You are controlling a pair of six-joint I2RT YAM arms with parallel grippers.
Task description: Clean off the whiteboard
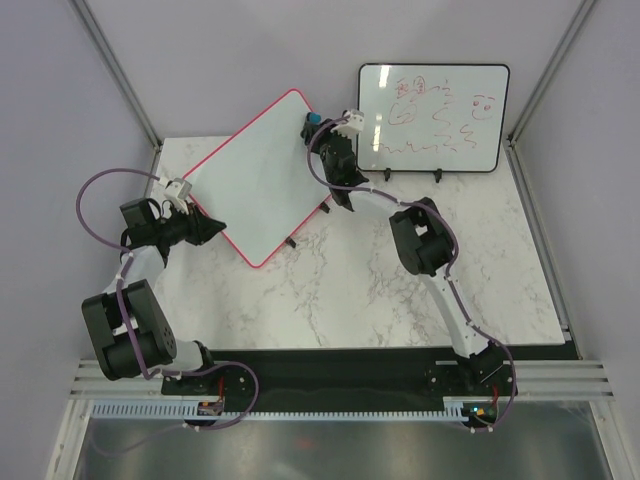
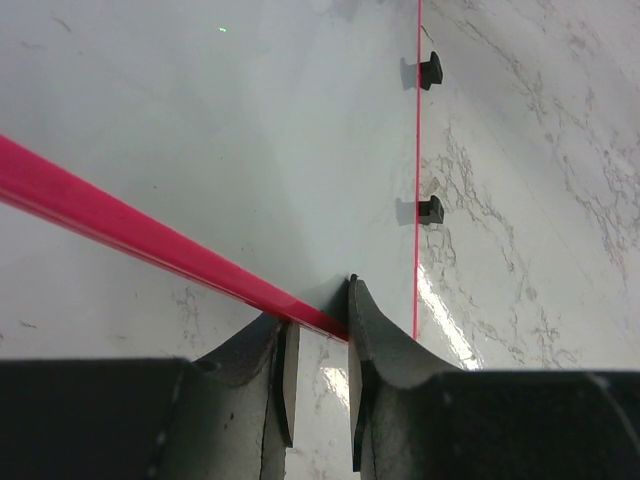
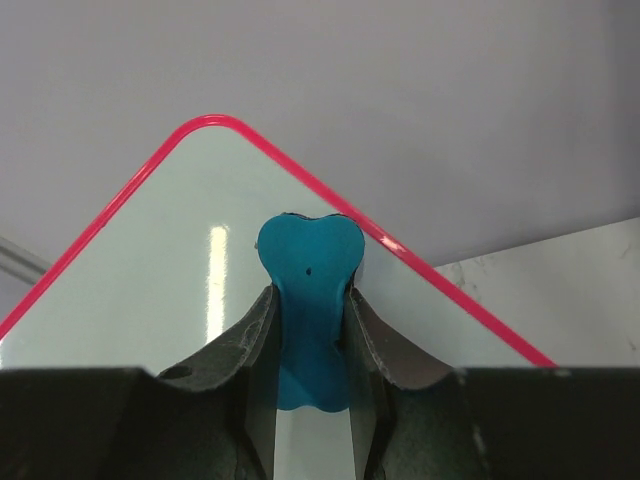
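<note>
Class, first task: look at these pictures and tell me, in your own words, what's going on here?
The left hand grips the pink-framed whiteboard by its near edge on the marble table. The right hand holds a blue eraser at the board's far corner. The board's visible surface looks wiped clean. A black-framed whiteboard with red writing stands at the back, apart from both arms.
</note>
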